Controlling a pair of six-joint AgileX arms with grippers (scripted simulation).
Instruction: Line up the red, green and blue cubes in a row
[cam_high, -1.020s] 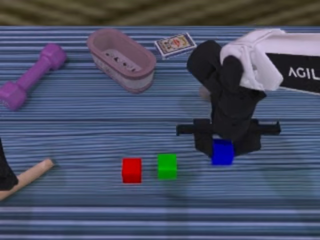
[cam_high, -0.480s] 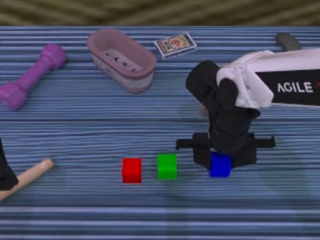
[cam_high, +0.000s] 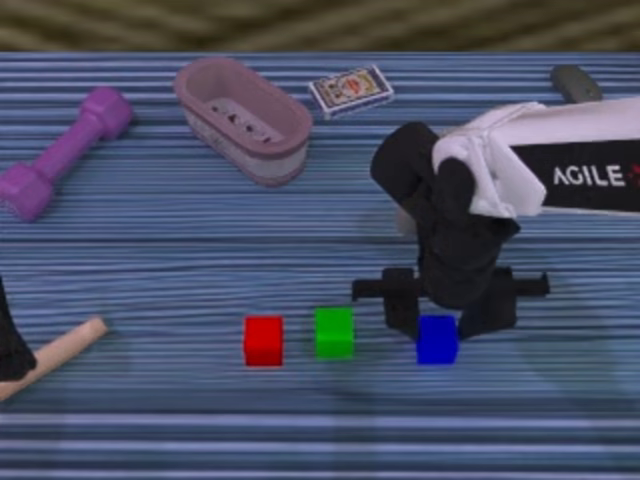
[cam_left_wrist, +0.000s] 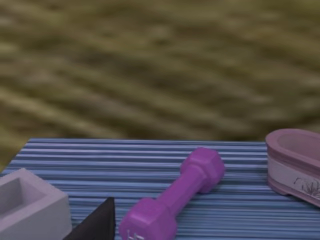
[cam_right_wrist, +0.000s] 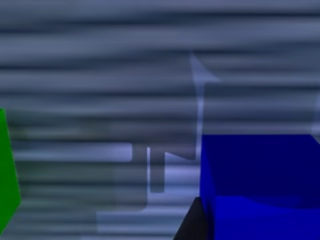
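Note:
The red cube (cam_high: 263, 340), green cube (cam_high: 334, 332) and blue cube (cam_high: 437, 339) rest on the blue striped table in a left-to-right row near the front. Red and green sit close together, while blue stands a wider gap to the right. My right gripper (cam_high: 443, 314) hangs over the blue cube, only starting to open, with one black finger still close on each side of it. The right wrist view shows the blue cube (cam_right_wrist: 260, 185) up close beside a dark fingertip (cam_right_wrist: 192, 224), and the green cube (cam_right_wrist: 7, 175) at the frame's edge. My left gripper (cam_high: 10, 345) is parked at the table's left edge.
At the back stand a purple dumbbell (cam_high: 65, 152), a pink tub (cam_high: 243, 120) and a card box (cam_high: 350, 90). A wooden handle (cam_high: 58, 352) lies at the front left by the left arm. A dark object (cam_high: 575, 82) sits at the back right.
The right gripper came down and forward with the blue cube, set it on the table in line with the others, then started to open its fingers.

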